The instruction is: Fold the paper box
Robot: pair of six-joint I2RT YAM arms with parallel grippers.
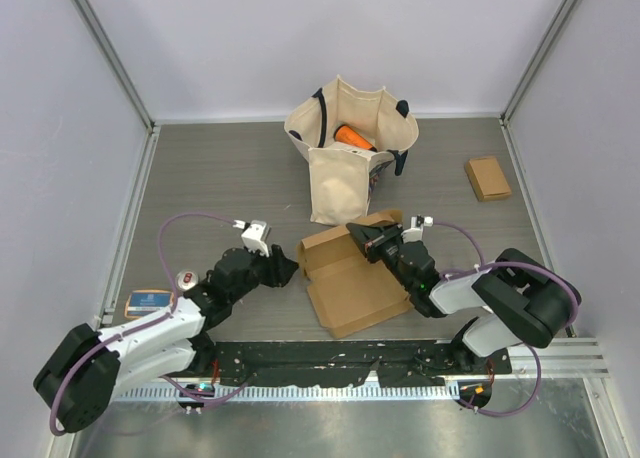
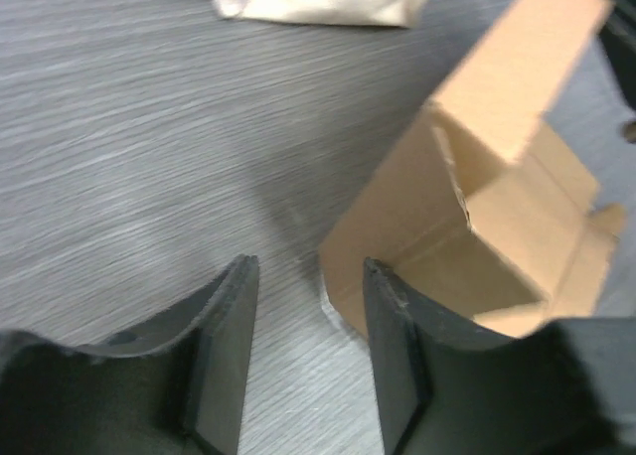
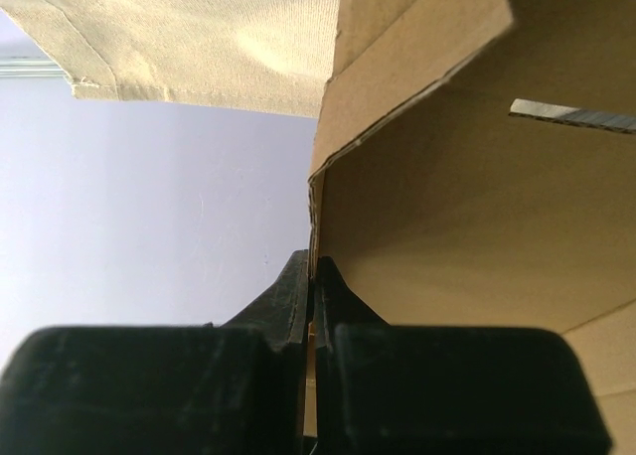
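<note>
We see a grey counter (image 1: 220, 178) with a wood pattern, closed in by pale walls (image 1: 300, 38). At the back, near the middle, stands a cream cloth bag (image 1: 345, 168) with dark handles, and an orange object (image 1: 352, 137) lies inside its open mouth. A small brown box (image 1: 487, 178) lies far to the right, well apart from everything else. A small blue and tan packet (image 1: 148, 301) lies at the left edge.

The paper box (image 1: 350, 283) lies in the middle of the counter, just in front of the bag and between the two arms. It is open and only partly shaped: its base lies flat and some walls stand up.

The left claw (image 1: 285, 268) is low at the left corner of the box. In its wrist view we see the left claw (image 2: 308, 271) half wide, with mostly bare counter in the gap. The box corner (image 2: 497, 227) is just beside one finger, and we cannot tell if they touch.

The right claw (image 1: 358, 234) is at the back edge of the box. In its wrist view the right claw (image 3: 313, 266) pinches a thin cardboard wall (image 3: 477, 207), which stands upright.
</note>
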